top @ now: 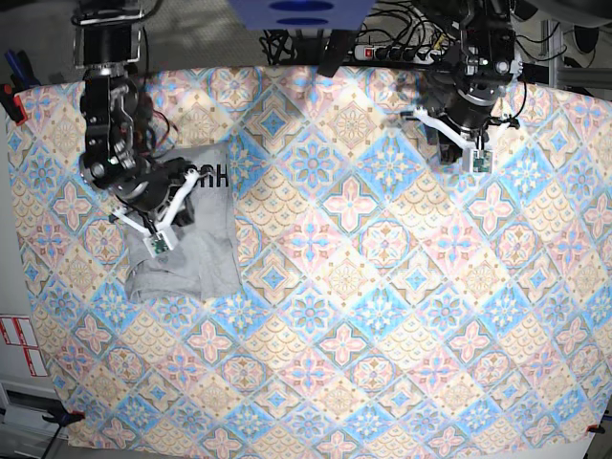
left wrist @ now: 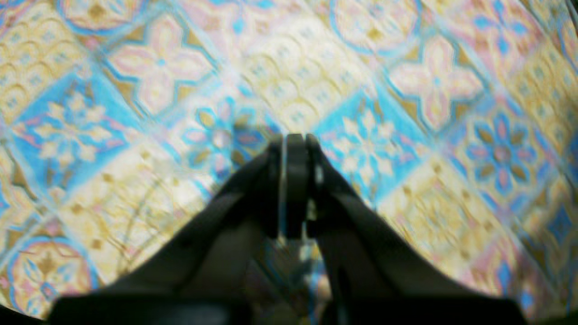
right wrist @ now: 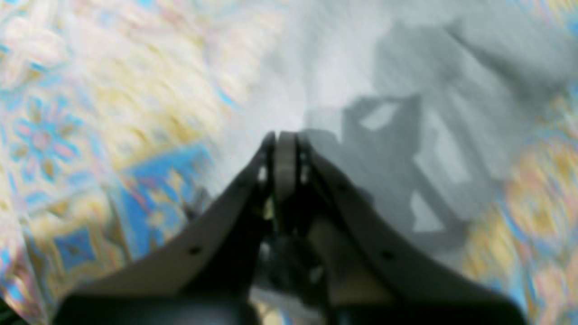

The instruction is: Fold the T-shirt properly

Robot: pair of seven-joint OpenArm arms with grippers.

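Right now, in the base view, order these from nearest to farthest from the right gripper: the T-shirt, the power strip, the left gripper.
1. T-shirt, directly under the right gripper, at the view's left.
2. Power strip, top edge, past the centre.
3. Left gripper, upper right.

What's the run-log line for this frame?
T-shirt: folded, on tablecloth | right gripper: shut, empty, above shirt | left gripper: shut, empty, over bare cloth
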